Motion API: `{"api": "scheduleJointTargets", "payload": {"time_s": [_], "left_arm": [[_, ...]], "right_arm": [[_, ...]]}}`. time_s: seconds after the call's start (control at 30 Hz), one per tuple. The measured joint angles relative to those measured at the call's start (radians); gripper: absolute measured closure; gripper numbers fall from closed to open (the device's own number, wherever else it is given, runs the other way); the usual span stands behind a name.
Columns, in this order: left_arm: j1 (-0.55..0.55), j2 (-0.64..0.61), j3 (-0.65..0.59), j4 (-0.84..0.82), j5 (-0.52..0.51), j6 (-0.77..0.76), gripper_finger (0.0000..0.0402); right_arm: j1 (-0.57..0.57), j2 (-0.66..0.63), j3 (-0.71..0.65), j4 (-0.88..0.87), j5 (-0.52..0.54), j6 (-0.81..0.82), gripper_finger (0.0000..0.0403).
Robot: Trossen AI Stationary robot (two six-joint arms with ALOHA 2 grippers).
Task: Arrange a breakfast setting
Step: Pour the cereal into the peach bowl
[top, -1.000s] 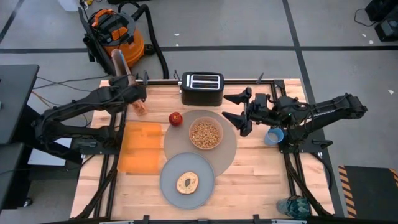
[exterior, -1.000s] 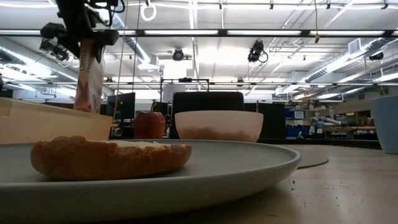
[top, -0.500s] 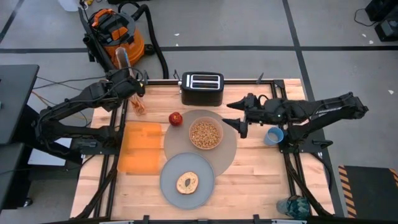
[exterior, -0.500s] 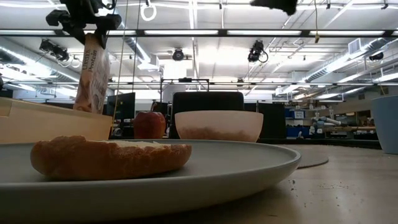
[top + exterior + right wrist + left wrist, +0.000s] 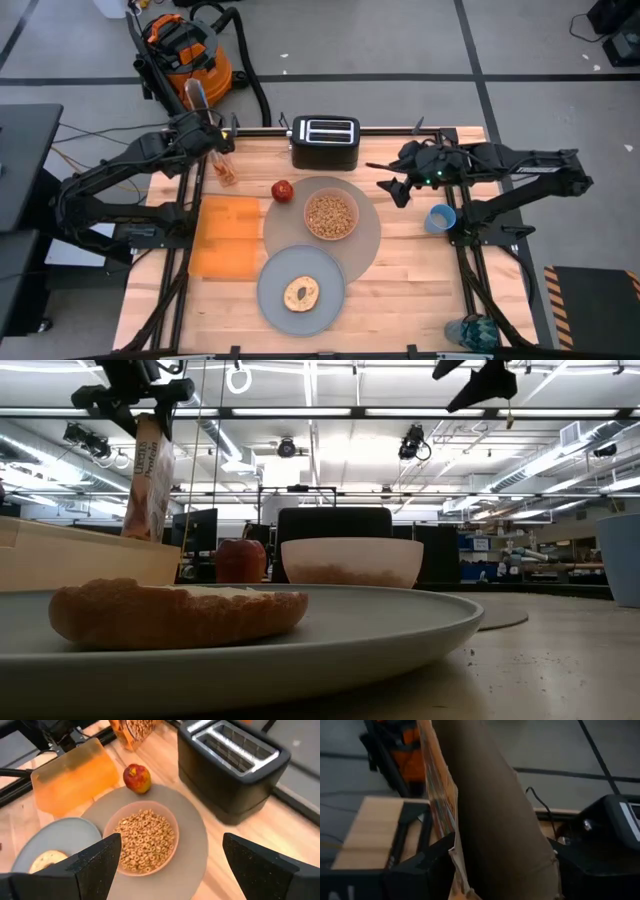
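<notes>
My left gripper (image 5: 207, 135) is shut on the cereal box (image 5: 148, 480), which hangs over the table's far left corner. My right gripper (image 5: 392, 180) stands open in the air, right of the pale pink bowl (image 5: 331, 216) and slanting down at it, with nothing between its fingers (image 5: 95, 865). The bowl, full of cereal, rests on the round grey placemat (image 5: 372, 250). The grey-blue plate (image 5: 270, 300) carries the round bread (image 5: 301, 293). The red apple (image 5: 283, 190) lies by the mat's far left rim. The orange tray stands at the left. The blue cup (image 5: 440, 218) stands at the right. My left gripper pinches the cereal box by its upper end (image 5: 150, 422) between its two fingers, coming at it from above at a slant. The box hangs below the fingers, nearly upright with a slight tilt, lifted clear of the table. In the wrist view its brown narrow side (image 5: 495, 820) fills the gap.
The black toaster (image 5: 325, 141) stands at the table's far edge, between the two arms. A teal glass stands at the near right corner of the wooden table top (image 5: 420, 300). An orange vacuum cleaner (image 5: 185, 55) stands on the floor beyond the far left corner.
My left gripper has lifted the cereal box a little higher; the box stays hanging nearly upright. My right gripper, still open, has tipped its fingers downward and drawn back a little toward the table's right edge; its fingers have come into the top of the low view.
</notes>
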Motion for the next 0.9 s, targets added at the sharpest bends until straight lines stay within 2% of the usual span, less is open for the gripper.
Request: {"api": "scheduleJointTargets", "payload": {"time_s": [0.27,0.4,0.9], "left_arm": [[0.052,-0.013,0.000,-0.009,0.165,-0.110,0.0111],[0.065,-0.028,0.002,-0.013,0.248,-0.138,0.0104],[0.065,-0.027,0.176,-0.050,0.232,-0.070,0.0104]], "right_arm": [[-0.063,0.017,0.000,-0.045,-0.069,0.027,0.0047],[-0.076,0.017,0.000,-0.050,-0.084,0.014,0.0047],[-0.078,0.018,0.000,-0.063,-0.083,-0.032,0.0047]]}}
